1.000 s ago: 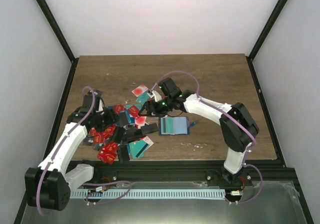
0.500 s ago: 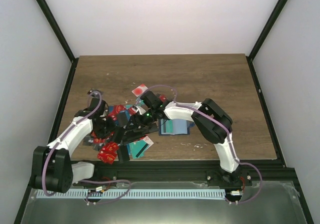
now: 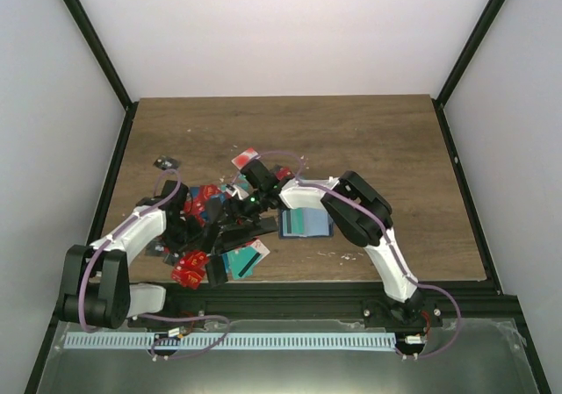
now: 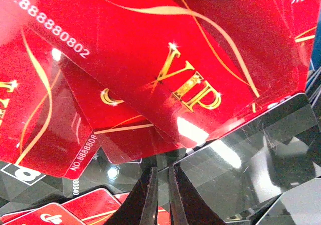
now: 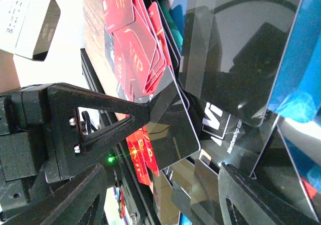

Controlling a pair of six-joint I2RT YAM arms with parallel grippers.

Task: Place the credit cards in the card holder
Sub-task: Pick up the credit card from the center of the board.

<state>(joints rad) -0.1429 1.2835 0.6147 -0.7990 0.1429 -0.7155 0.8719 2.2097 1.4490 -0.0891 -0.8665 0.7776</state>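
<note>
The credit cards lie in a loose heap at the left-centre of the table, mostly red, with teal and black ones among them. The card holder lies open just right of the heap. My left gripper is down in the heap. Its jaws are shut on the corner of a glossy black card, beneath red VIP cards. The right wrist view shows that black card tilted up, pinched by the left fingers. My right gripper hovers open over the heap, holding nothing.
A white and pink card lies apart behind the heap. A small dark piece sits at the far left. Teal cards and a red one reach close to the table's near edge. The two arms come close together above the heap.
The left jaws have closed on the black card as that arm drew in low. The right arm has swung left, from beside the card holder to over the heap.
</note>
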